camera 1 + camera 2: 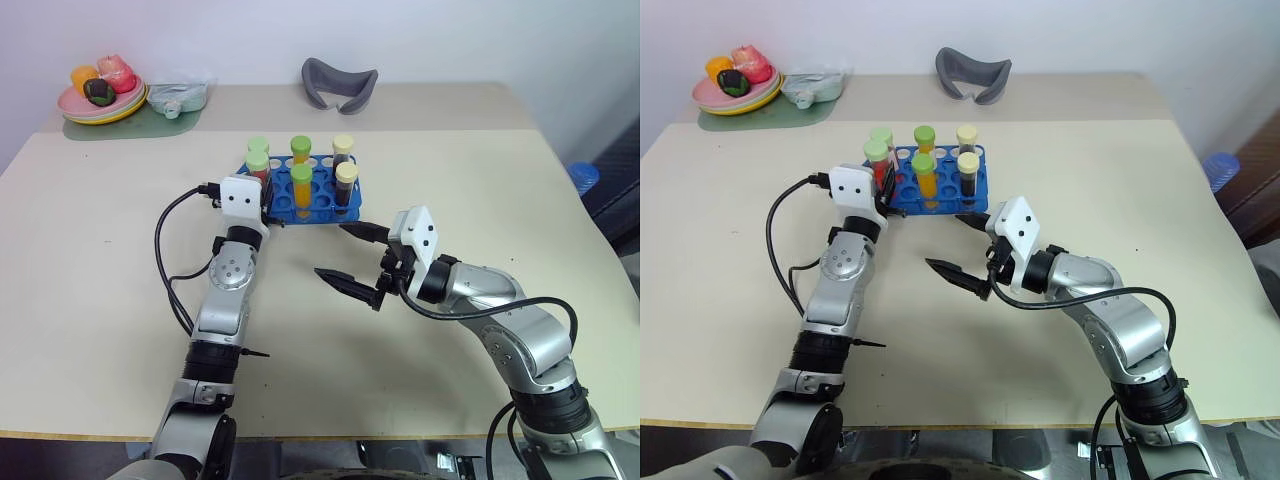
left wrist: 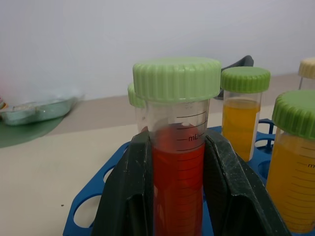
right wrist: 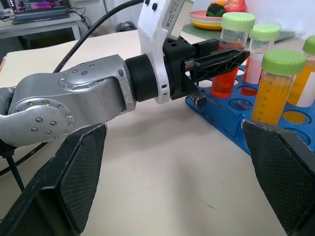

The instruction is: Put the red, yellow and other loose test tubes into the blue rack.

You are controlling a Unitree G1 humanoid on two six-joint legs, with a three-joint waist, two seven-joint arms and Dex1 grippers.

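The desk [image 1: 120,300] is a pale beige top set against a white wall. At its far edge, toward 11 o'clock, sits a green mat [image 1: 135,122] with a stack of plates [image 1: 100,108] bearing toy food, and at 12 o'clock lies one grey curved object [image 1: 340,82]. The blue rack [image 1: 318,208] stands mid-desk, just ahead of my arms. I count six capped tubes at it: two red with pale green caps, two yellow-orange with green caps, two dark with cream caps. My left pincer [image 2: 178,196] is clamped on the red tube [image 2: 178,167] at the rack's 9 o'clock end. My right pincer [image 1: 348,258] stands wide and empty, near the rack's 6 o'clock side
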